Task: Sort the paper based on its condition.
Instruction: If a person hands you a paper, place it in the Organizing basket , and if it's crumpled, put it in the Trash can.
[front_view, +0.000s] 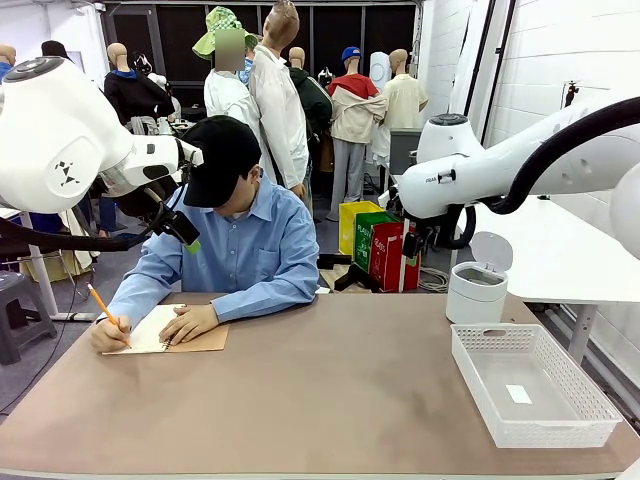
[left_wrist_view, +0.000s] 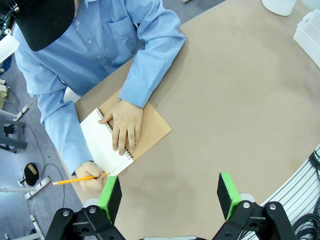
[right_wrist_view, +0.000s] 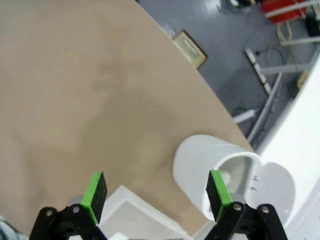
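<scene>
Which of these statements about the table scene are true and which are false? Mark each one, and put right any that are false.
1. The person's hand lies flat on the open notebook. True.
2. The person holds a blue pen. False: it is an orange pencil.
3. The white basket holds a stack of sheets. False: only a tiny white scrap lies in it.
4. The left gripper hangs above the table with its jaws open and nothing between them. True.
5. The white bin near the basket has its lid shut. False: the lid is flipped up.
</scene>
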